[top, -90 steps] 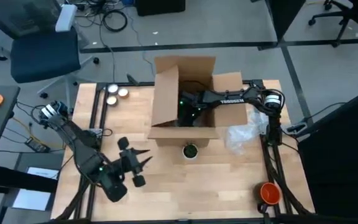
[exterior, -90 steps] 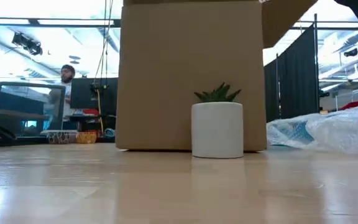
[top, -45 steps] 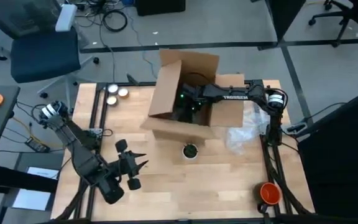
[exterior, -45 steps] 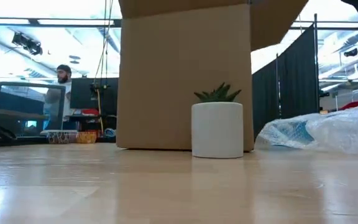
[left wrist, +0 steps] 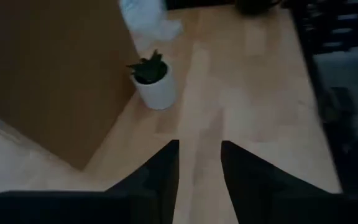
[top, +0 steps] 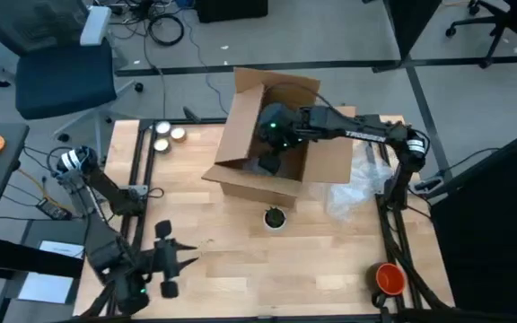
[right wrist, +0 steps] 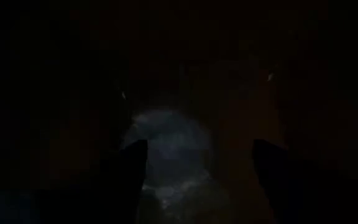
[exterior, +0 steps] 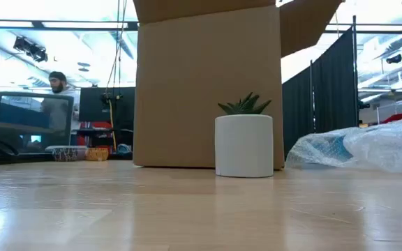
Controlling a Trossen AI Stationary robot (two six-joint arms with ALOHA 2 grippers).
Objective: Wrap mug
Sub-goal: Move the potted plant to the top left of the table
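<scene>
Right fingers spread wide inside box

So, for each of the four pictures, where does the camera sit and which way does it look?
High: overhead, straight down; both arms, cardboard box.
Low: table height, level; potted plant before the box.
Left wrist: past the open left gripper; plant too.
Right wrist: inside the dark box, open right gripper.
</scene>
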